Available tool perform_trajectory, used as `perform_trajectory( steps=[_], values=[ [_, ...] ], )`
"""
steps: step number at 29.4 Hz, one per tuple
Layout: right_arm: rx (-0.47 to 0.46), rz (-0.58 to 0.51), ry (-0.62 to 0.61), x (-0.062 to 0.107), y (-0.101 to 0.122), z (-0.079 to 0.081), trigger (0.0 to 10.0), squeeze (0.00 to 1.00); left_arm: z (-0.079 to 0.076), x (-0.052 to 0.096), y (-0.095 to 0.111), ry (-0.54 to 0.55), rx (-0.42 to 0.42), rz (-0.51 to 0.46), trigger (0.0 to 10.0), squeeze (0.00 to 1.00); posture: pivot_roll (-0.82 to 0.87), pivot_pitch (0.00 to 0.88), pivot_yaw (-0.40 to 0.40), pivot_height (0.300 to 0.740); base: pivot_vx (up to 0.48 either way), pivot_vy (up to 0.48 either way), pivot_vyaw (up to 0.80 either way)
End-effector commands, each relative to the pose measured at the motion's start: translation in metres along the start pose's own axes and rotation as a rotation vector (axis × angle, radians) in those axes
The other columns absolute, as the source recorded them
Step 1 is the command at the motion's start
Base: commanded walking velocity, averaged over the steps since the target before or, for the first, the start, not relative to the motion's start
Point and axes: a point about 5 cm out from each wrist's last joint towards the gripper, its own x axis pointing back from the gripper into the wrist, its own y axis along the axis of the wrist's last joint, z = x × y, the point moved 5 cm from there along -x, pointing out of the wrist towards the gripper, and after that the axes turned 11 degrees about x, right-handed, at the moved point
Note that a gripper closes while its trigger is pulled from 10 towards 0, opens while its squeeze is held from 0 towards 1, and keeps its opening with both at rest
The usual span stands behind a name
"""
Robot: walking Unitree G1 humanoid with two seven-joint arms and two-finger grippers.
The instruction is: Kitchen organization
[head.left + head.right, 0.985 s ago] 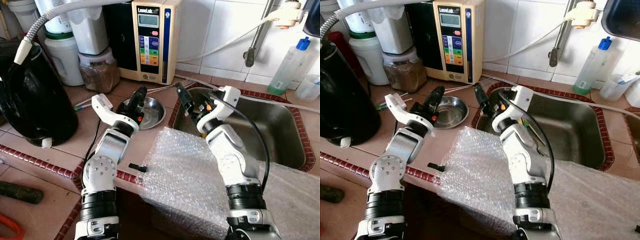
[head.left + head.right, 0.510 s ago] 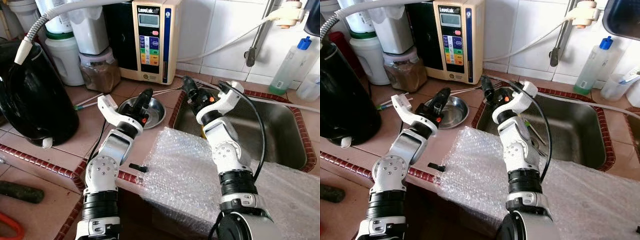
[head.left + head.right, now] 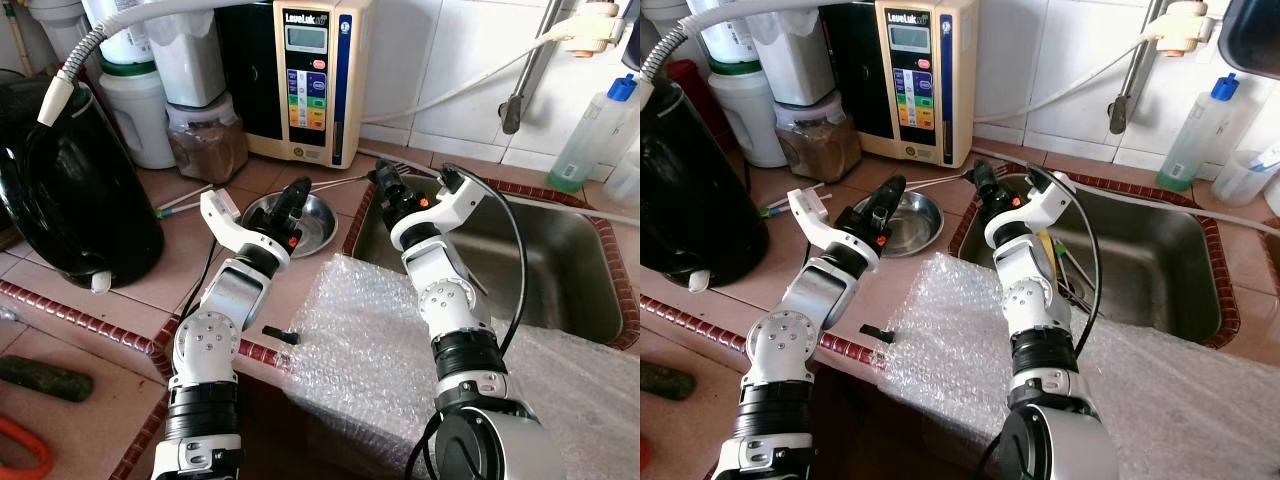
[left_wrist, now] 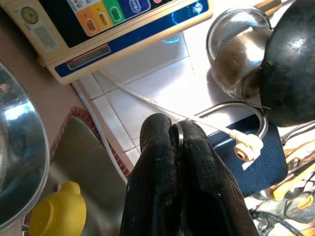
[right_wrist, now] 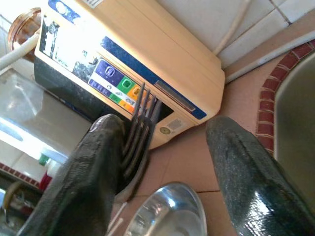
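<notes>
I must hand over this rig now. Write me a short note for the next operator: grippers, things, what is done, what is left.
Left gripper: shut, holding a fork by its handle, above the steel bowl on the counter.
Right gripper: open, empty, at the sink's left rim; the fork is beside one finger, not gripped by this hand.
Things: a yellow item and utensils lie in the sink; bubble wrap covers the counter edge; water machine stands behind the bowl.
Done: nothing visibly put away.
Left: probably pick up the bowl.

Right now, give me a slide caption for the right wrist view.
Open right gripper with a fork against one finger, above a steel bowl, facing the water ionizer.
</notes>
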Motion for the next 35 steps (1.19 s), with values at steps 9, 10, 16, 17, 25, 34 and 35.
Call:
perform_trajectory(
  steps=[9,10,16,17,25,34,35],
  values=[
    [-0.083,-0.004,0.024,-0.007,-0.001,0.013,0.0,0.00,-0.024,-0.010,-0.013,-0.104,0.054,0.017,0.0,0.00,0.08,0.000,0.011,0.740,0.000,0.000,0.00],
    [-0.089,-0.005,0.021,-0.008,-0.001,0.012,0.0,0.00,-0.024,-0.010,-0.013,-0.103,0.053,0.018,0.0,0.00,0.08,0.000,0.018,0.740,0.000,0.000,0.00],
    [-0.103,-0.003,0.007,-0.007,-0.002,0.011,0.0,0.00,-0.016,-0.012,-0.016,-0.088,0.031,0.049,0.0,0.00,0.08,0.000,0.000,0.740,0.000,0.000,0.00],
    [-0.099,0.000,0.006,-0.005,-0.003,0.009,0.0,0.00,-0.012,-0.013,-0.016,-0.078,0.023,0.040,0.0,0.00,0.08,0.000,0.000,0.740,0.000,0.000,0.00],
    [0.012,-0.042,0.001,-0.006,0.004,0.017,0.0,0.00,0.005,-0.012,-0.007,-0.010,-0.023,0.021,0.9,0.00,0.08,0.000,0.006,0.740,0.000,0.000,0.00],
    [-0.030,-0.067,-0.050,-0.002,0.004,0.008,0.0,0.00,0.010,-0.013,-0.008,0.012,-0.048,0.033,10.0,0.00,0.10,0.000,0.032,0.740,0.000,0.000,0.00],
    [-0.030,-0.071,-0.052,-0.002,0.005,0.008,0.0,0.00,0.010,-0.014,-0.008,0.019,-0.056,0.033,10.0,0.67,0.11,0.000,0.037,0.740,0.000,0.000,0.00]
  ],
)
